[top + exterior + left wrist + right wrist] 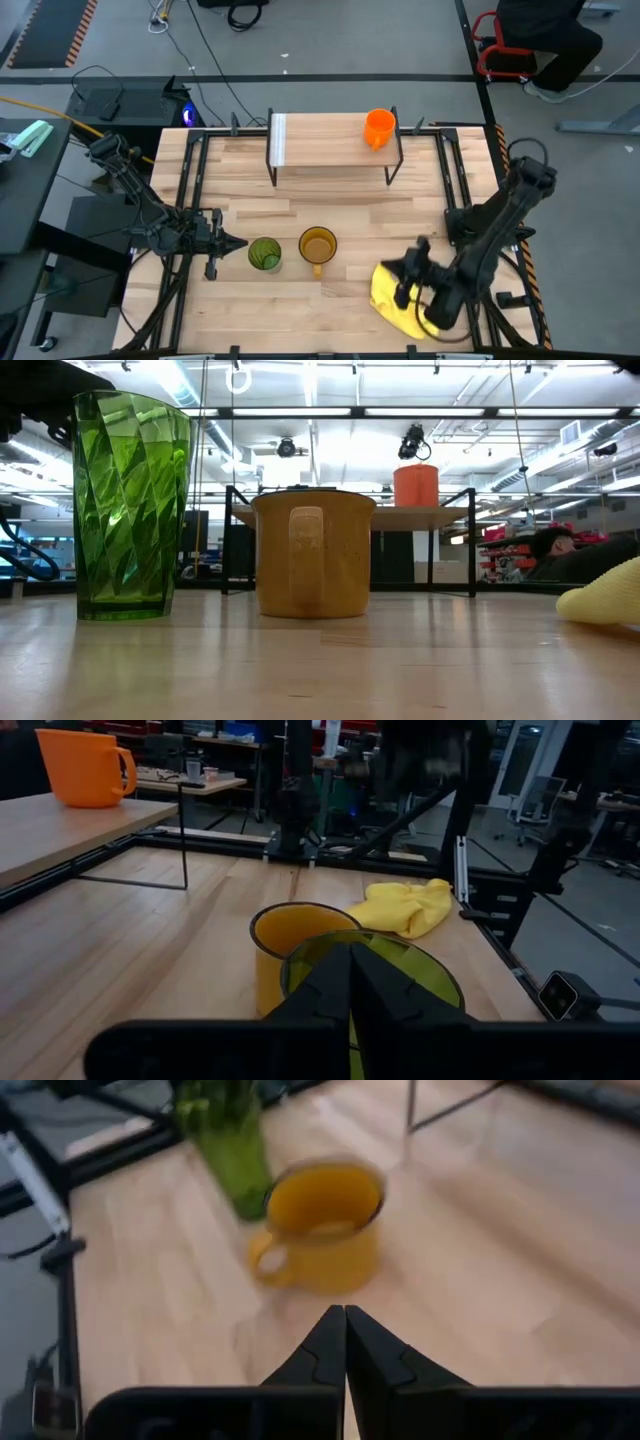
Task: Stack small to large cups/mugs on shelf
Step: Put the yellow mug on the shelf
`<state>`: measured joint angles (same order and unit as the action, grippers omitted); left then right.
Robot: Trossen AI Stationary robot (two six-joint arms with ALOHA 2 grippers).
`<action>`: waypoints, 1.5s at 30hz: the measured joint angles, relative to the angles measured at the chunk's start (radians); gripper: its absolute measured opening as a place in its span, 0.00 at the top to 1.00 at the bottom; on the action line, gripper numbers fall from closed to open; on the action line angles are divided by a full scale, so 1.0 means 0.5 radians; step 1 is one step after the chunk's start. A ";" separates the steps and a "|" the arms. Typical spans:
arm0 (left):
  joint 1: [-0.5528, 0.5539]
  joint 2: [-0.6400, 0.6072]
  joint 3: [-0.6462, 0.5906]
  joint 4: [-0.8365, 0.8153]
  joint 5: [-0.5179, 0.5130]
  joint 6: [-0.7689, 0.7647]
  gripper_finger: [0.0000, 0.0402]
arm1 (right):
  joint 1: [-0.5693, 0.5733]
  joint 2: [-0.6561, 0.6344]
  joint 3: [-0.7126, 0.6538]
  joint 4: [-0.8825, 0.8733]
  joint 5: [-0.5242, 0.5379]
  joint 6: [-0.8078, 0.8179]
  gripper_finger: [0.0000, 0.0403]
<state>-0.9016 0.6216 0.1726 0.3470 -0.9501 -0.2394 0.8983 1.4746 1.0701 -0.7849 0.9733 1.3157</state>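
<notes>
Holding both tools pinched closed and empty, I note my left tool (236,243) beside the green tumbler (264,253), my right tool (408,268) facing the amber mug (318,246), orange cup (379,128) already on the shelf (320,140), leaving 2 vessels on the tabletop (300,205).

Two dark, matte, jointed arms with looping black cables, each ending in tapered, angular black jaws.

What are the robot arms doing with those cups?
They are sorting cups onto the shelf. The orange cup already stands on it. The yellow mug and green tumbler wait side by side on the table. The left gripper sits shut beside the tumbler; the right gripper, also shut, points at the mug.
</notes>
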 joint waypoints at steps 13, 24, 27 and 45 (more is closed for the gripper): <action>0.001 -0.001 0.000 0.102 0.000 -0.010 0.95 | -0.238 0.438 -0.629 1.802 -0.073 -0.803 0.83; 0.001 0.000 0.000 0.085 0.001 -0.005 0.95 | -0.536 0.791 -0.628 2.792 -0.502 -1.367 0.77; 0.001 0.000 0.000 0.082 0.001 -0.002 0.94 | -0.598 0.880 -0.628 2.904 -0.551 -1.396 0.78; 0.002 0.000 0.001 0.029 0.002 -0.024 0.94 | -0.800 1.074 -0.501 3.175 -0.920 -1.610 0.83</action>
<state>-0.9009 0.6216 0.1730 0.3614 -0.9489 -0.2516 0.4984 2.0117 0.8196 0.8025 0.5134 0.5105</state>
